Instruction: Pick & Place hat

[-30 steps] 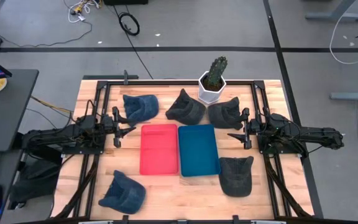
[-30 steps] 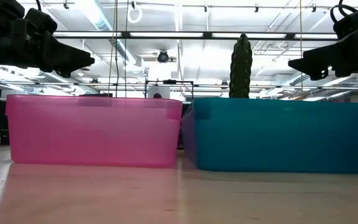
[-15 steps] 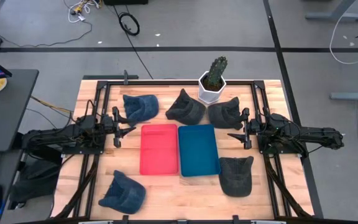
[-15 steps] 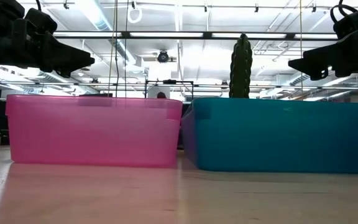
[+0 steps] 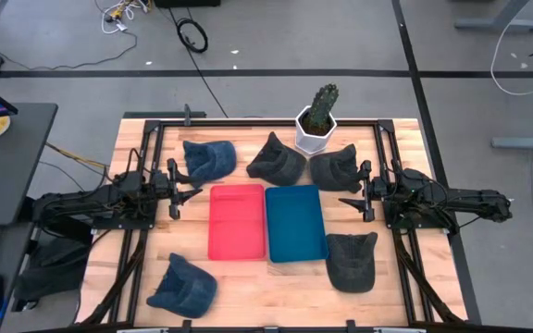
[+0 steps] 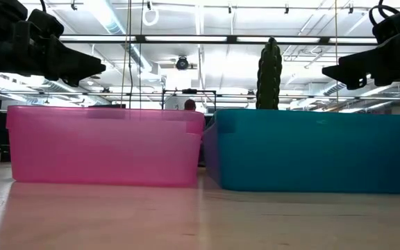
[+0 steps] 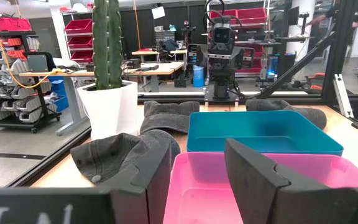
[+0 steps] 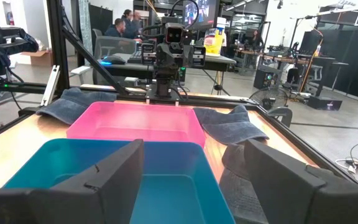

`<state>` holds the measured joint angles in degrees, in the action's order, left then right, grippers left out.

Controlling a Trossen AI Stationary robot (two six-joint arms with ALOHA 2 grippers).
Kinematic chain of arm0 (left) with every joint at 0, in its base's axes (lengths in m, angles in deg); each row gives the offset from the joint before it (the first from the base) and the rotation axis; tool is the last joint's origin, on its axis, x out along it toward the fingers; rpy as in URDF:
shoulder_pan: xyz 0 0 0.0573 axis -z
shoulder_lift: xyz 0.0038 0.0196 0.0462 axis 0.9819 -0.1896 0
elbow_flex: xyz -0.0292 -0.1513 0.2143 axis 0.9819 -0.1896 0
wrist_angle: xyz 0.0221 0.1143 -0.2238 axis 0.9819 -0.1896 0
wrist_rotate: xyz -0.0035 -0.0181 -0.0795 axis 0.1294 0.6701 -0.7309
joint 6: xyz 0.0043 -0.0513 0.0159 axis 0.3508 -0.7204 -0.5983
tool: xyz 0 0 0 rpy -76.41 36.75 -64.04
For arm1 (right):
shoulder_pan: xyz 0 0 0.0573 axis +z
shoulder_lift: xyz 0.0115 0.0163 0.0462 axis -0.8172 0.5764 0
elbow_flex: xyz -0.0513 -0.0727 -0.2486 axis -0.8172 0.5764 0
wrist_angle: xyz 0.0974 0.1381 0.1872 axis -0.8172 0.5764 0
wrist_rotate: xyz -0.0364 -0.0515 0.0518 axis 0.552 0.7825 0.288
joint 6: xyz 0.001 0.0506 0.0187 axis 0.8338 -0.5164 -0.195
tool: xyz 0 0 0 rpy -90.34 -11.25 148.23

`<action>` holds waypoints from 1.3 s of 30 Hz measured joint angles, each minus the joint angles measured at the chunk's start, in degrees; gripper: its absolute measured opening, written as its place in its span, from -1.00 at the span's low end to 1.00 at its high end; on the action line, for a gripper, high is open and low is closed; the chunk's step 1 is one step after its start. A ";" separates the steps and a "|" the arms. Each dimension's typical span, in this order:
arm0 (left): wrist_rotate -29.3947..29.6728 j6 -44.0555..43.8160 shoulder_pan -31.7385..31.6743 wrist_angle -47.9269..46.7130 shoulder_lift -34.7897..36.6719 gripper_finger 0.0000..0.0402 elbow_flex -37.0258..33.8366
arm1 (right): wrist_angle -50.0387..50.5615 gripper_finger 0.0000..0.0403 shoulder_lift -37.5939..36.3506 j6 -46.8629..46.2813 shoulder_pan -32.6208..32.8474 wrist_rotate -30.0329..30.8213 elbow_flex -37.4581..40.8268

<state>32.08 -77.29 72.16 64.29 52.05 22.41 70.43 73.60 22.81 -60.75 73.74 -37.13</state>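
Note:
Several caps lie on the table in the high view: a blue one (image 5: pixel 209 157) far left, two dark grey ones (image 5: pixel 276 159) (image 5: pixel 336 168) at the far side, a dark one (image 5: pixel 352 261) near right and a blue one (image 5: pixel 183 285) near left. A pink bin (image 5: pixel 237 222) and a teal bin (image 5: pixel 295 222) stand side by side at the centre. My left gripper (image 5: pixel 181 193) hovers open left of the pink bin. My right gripper (image 5: pixel 352 198) hovers open right of the teal bin. Both point inward and hold nothing.
A cactus in a white pot (image 5: pixel 317 120) stands at the far edge between the dark caps. A black frame (image 5: pixel 248 122) runs around the table top. The low view shows both bins' walls (image 6: pixel 106 146) (image 6: pixel 311 149) with the arms above them. Bare wood lies near the front edge.

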 joint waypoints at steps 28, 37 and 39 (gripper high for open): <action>0.00 0.00 0.01 0.00 -0.01 -0.22 0.00 | 0.02 0.40 0.01 0.00 0.00 0.00 0.00; 0.00 0.00 -0.01 0.00 0.01 -0.22 0.00 | -0.18 0.40 0.00 2.70 0.01 0.03 0.01; -0.02 0.00 0.00 0.00 0.01 -0.22 -0.01 | -0.75 0.40 0.01 7.77 0.01 0.02 0.02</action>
<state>32.06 -77.29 72.16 64.29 52.06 22.40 69.68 73.62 30.58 -60.74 73.76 -37.11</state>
